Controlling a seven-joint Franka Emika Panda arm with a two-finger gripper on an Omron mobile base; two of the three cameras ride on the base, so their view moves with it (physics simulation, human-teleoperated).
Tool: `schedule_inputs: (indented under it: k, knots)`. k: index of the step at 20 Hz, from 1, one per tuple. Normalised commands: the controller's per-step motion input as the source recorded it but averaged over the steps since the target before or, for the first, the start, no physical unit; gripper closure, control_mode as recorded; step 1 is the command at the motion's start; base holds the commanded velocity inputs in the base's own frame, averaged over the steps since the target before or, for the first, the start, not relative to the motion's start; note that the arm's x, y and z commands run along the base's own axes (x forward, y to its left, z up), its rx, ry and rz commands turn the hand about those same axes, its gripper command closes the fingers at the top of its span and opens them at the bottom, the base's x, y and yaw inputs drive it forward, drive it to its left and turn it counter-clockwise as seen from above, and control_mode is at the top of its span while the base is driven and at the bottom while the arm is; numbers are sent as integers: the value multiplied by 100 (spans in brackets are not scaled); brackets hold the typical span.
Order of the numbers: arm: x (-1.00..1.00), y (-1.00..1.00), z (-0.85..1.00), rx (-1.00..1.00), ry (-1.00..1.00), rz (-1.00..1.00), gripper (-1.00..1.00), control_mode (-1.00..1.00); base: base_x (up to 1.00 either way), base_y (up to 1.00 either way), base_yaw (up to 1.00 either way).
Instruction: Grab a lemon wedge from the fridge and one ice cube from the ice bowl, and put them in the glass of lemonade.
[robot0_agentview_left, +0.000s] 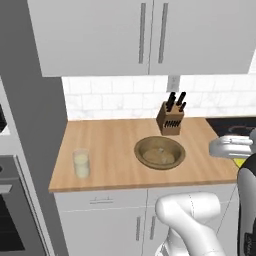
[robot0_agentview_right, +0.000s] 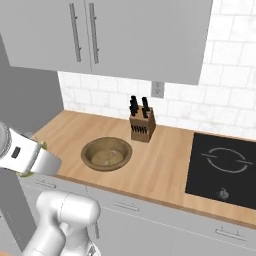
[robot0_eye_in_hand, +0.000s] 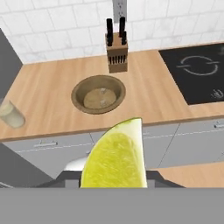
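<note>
A bright yellow lemon wedge (robot0_eye_in_hand: 116, 157) stands up close in the hand view, and my gripper (robot0_eye_in_hand: 114, 180) is shut on it; the wedge hides the fingertips. The hand hangs in front of the counter's front edge, right of the ice bowl, with a sliver of the lemon wedge (robot0_agentview_left: 240, 163) showing under it. The round brown ice bowl (robot0_agentview_left: 159, 152) (robot0_agentview_right: 106, 154) (robot0_eye_in_hand: 99, 94) sits mid-counter with pale pieces inside. The glass of lemonade (robot0_agentview_left: 81, 163) (robot0_eye_in_hand: 10, 114) stands near the counter's left front corner. The fridge is out of view.
A wooden knife block (robot0_agentview_left: 170, 119) (robot0_agentview_right: 142, 124) stands behind the bowl by the tiled wall. A black cooktop (robot0_agentview_right: 225, 161) lies at the counter's right. Pale grey wall cabinets (robot0_agentview_left: 150, 35) hang above. A grey tall panel (robot0_agentview_left: 30, 125) borders the counter's left.
</note>
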Motion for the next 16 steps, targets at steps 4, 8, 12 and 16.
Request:
schedule_inputs:
  k: [4,8,12,16]
  knots:
    - [0,0,0,0,0,0,100,100,30,0,3]
    - [0,0,0,0,0,0,100,100,55,33,10]
    - [0,0,0,0,0,0,100,100,89,24,7]
    - [0,0,0,0,0,0,100,100,77,9,3]
